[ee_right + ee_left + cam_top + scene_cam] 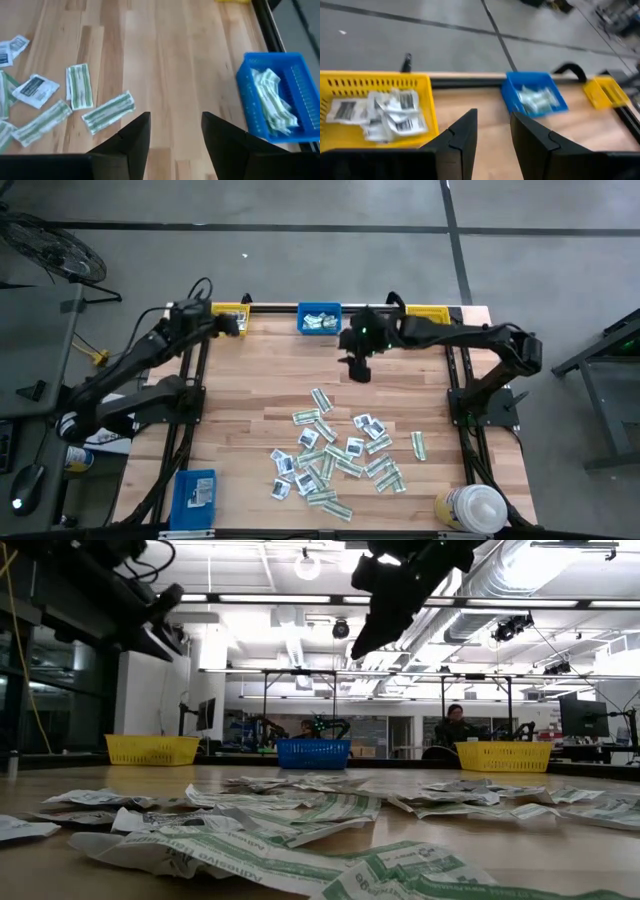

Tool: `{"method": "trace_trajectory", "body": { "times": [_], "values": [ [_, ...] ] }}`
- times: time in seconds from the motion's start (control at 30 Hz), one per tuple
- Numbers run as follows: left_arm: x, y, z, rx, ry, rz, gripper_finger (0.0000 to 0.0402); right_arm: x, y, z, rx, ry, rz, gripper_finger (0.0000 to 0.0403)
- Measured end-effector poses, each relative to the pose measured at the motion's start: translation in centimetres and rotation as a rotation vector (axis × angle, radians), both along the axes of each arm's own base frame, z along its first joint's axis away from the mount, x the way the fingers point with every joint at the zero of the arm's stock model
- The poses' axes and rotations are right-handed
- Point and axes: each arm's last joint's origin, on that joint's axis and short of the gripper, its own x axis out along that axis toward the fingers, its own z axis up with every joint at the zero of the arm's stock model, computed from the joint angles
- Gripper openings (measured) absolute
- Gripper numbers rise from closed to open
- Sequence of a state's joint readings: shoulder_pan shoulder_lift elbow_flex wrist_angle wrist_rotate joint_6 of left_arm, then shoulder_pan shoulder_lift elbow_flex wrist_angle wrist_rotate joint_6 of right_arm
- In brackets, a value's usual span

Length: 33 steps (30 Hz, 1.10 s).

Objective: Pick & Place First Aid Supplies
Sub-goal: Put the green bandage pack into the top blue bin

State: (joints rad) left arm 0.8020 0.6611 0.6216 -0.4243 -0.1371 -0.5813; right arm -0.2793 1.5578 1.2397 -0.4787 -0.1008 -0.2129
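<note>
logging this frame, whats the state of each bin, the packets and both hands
left yellow bin: holds white packets
blue bin: holds green strips
right yellow bin: contents cannot tell
loose packets: scattered flat on table
left hand: open, empty, by left yellow bin
right hand: open, empty, near blue bin

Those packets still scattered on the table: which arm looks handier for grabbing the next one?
Probably the right: its open gripper hangs over bare wood nearer the packets, while the left gripper sits by the far yellow bin.
</note>
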Motion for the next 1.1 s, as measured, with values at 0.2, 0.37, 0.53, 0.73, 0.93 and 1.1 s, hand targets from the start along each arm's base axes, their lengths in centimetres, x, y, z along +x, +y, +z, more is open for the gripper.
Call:
{"method": "trace_trajectory", "body": {
  "times": [0.2, 0.37, 0.53, 0.73, 0.93, 1.1],
  "values": [
    [-0.1, -2.5, 0.2, -0.001, 0.004, -0.130, 0.0117, 0.9, 3.3, -1.4, 0.003, -0.046, -0.011, 0.0157],
    [0.6, -3.7, 0.2, 0.000, 0.007, -0.237, 0.0117, 0.8, 5.8, -3.3, 0.011, -0.039, 0.032, 0.0147],
    [1.1, -4.6, -0.5, 0.000, 0.036, -0.311, 0.0117, 0.6, 8.0, -6.0, 0.006, -0.038, 0.078, 0.0142],
    [1.7, -5.6, -1.8, -0.044, 0.043, -0.384, 0.0117, 1.9, 9.7, -7.7, 0.012, 0.020, 0.143, 0.0142],
    [2.1, -6.5, -2.7, -0.082, 0.040, -0.422, 0.0117, 4.6, 10.1, -8.3, -0.008, 0.170, 0.245, 0.0142],
    [2.3, -7.1, -2.8, -0.088, 0.034, -0.450, 0.0117, 6.0, 9.9, -9.4, -0.044, 0.278, 0.364, 0.0142]
  ]
}}
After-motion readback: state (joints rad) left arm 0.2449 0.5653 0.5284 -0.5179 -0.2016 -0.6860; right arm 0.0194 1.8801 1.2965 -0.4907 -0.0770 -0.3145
